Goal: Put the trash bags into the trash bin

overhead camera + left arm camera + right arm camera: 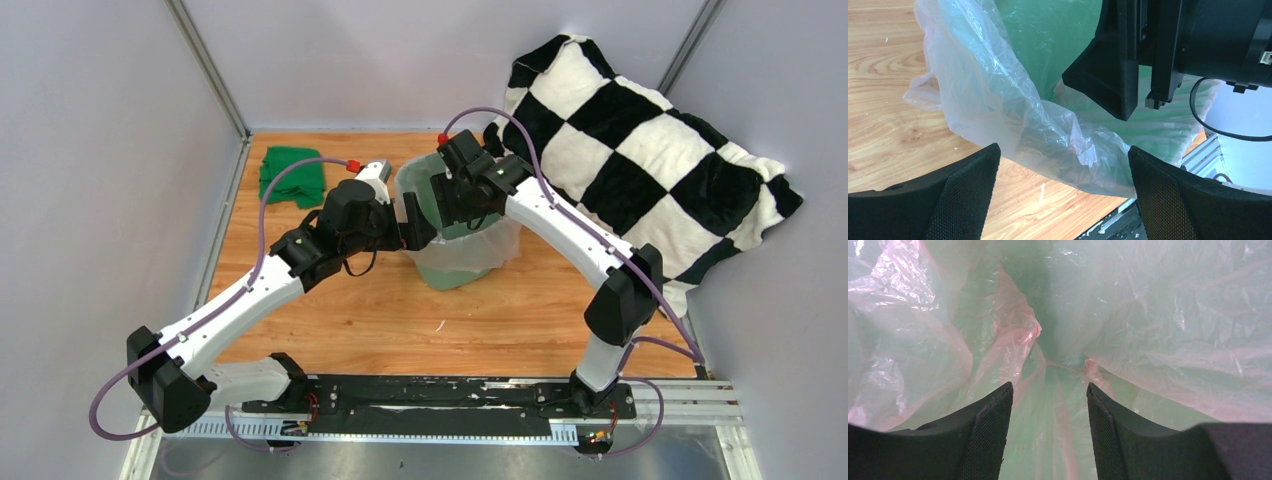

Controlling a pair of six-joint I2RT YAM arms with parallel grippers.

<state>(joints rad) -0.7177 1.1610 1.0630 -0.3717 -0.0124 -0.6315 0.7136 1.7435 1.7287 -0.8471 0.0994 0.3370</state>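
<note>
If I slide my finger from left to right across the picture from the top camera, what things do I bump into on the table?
green cloth → trash bin with the pink trash bag draped over its rim → checkered cushion

Glossy crinkled plastic bag (998, 100), seemingly matt bin (452, 276).

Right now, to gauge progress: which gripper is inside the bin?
The right gripper: half open, it reaches inside the trash bin, among folds of the trash bag; the left gripper sits open outside.
</note>
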